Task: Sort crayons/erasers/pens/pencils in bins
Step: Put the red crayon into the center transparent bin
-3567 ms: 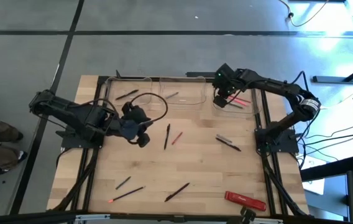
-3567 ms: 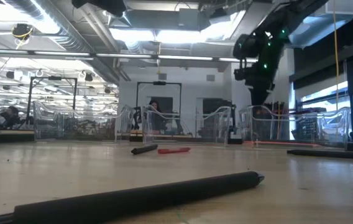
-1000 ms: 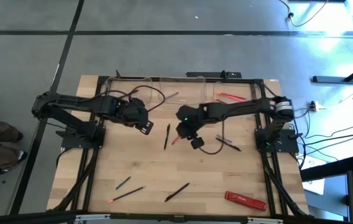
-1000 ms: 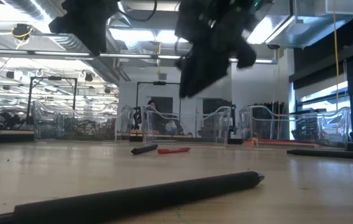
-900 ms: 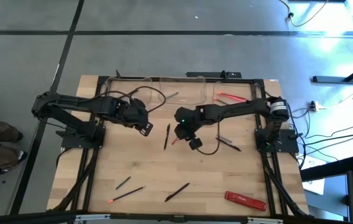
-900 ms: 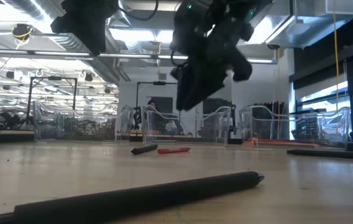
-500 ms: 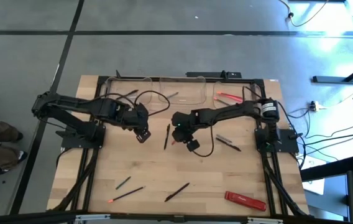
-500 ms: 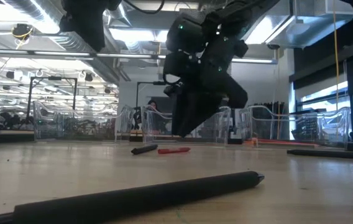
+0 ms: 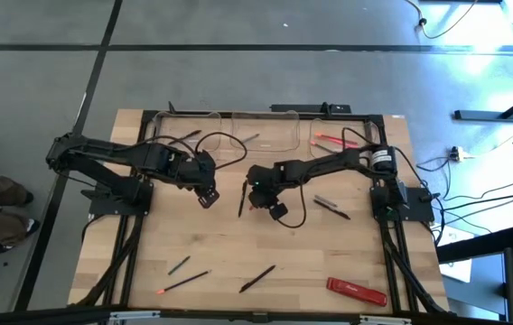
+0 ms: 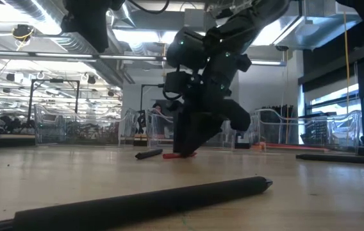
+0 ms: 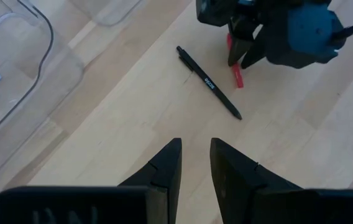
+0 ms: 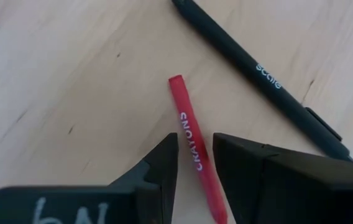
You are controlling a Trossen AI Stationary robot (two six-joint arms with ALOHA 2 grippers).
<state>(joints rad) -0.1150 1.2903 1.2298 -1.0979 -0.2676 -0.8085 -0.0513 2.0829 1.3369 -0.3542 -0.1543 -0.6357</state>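
At the table's near edge lies a flat red bar (image 9: 357, 291), with a black pen (image 9: 257, 278), a red-tipped stick (image 9: 184, 283) and a short dark stick (image 9: 179, 264) scattered to its left; in the low view one black pen (image 10: 143, 204) lies right in front of the camera across the foreground.

Mid-table, the right gripper (image 12: 193, 163) is down at the wood over a red crayon (image 12: 194, 144), its fingers (image 12: 155, 171) parted only slightly, one on each side of the crayon, which runs into the gap between them. Whether the pads already touch it cannot be told. Just beside the crayon lies a black pen with pale lettering (image 12: 257, 78), angled away from it and not touching the fingers. In the low view the gripper's dark body stands over the crayon and hides part of it.

To its left the left gripper (image 11: 194, 167) hovers above bare wood, fingers a narrow gap apart and holding nothing. Another black pen (image 9: 331, 207) lies to the right, below the right arm.

Along the far edge stand the three clear bins (image 9: 263, 144): the left holds a dark stick (image 9: 184, 137), the middle a grey one (image 9: 250, 139), the right red crayons (image 9: 333, 141).
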